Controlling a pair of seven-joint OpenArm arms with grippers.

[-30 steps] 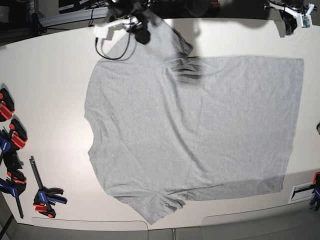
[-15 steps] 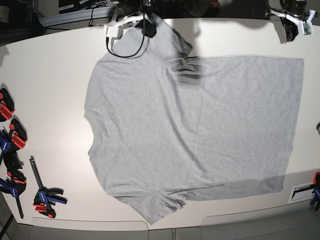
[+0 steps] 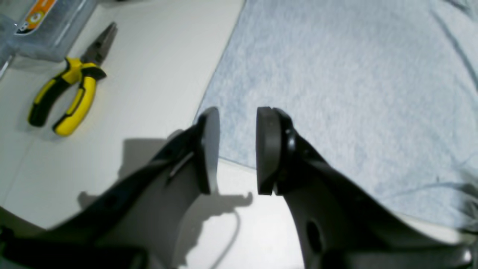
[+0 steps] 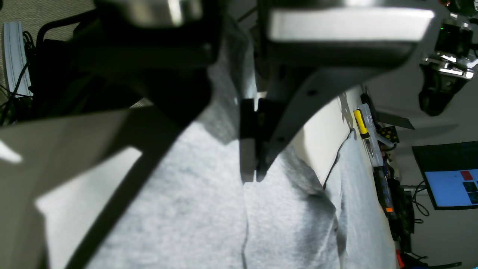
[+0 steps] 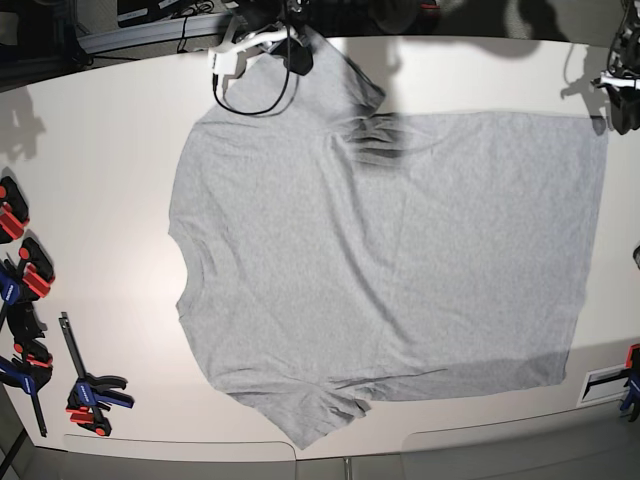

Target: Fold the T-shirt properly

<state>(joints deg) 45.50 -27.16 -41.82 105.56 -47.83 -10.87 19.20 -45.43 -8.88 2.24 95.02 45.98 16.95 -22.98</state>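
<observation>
Folding had barely begun: T-shirt (image 5: 390, 260) lay spread flat on the table (image 5: 100, 200), right gripper (image 4: 248, 149) fingers shut, empty, above its far-edge sleeve, left gripper (image 3: 237, 149) fingers parted, empty, over the hem corner.

Free room and obstacles on the white table (image 5: 110, 180). The T-shirt (image 5: 390, 260) lies flat over the middle, leaving bare bands of table on the base view's left and along the near edge. Bar clamps (image 5: 85, 385) crowd the left rim; another clamp (image 5: 630, 385) sits at the near right corner. Yellow-handled pliers (image 3: 65, 91) and a clear plastic box (image 3: 48, 26) lie on the bare table beside the shirt's hem, near the left gripper (image 3: 237, 149), whose jaws stand parted above the hem corner
</observation>
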